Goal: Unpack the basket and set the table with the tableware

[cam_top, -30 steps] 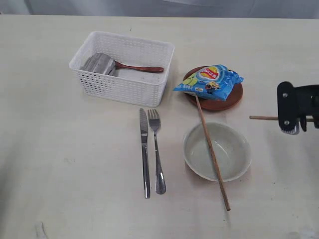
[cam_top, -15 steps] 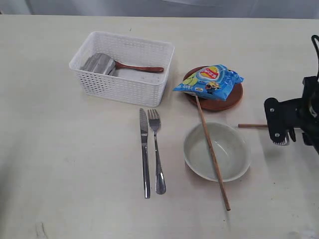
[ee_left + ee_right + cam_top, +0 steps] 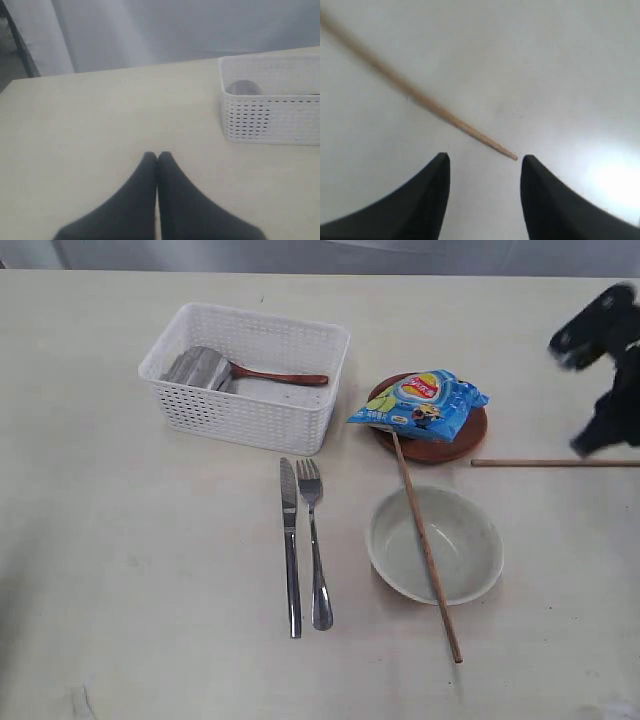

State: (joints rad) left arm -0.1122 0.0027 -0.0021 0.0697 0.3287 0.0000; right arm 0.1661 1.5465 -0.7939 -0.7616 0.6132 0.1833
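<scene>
Right tool (image 3: 485,165): jaws apart, empty, above the worktop (image 3: 560,60). A chopstick (image 3: 420,97) lies flat below, its tip just ahead of the gap. Farther off, a second chopstick (image 3: 425,540) crosses the bowl (image 3: 475,550). Left tool (image 3: 158,157): jaws together, with the basket (image 3: 270,120) ahead, well apart

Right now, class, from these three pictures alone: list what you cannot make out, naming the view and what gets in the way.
- Right arm: motion-blurred in the exterior view; jaw stance unreadable there.
- Loose chopstick: far end cut off by the exterior view's right edge.
- Plate: mostly covered by the chip bag, exterior view.
- Steel cup: lower part hidden behind the basket wall, in exterior and left wrist views.
</scene>
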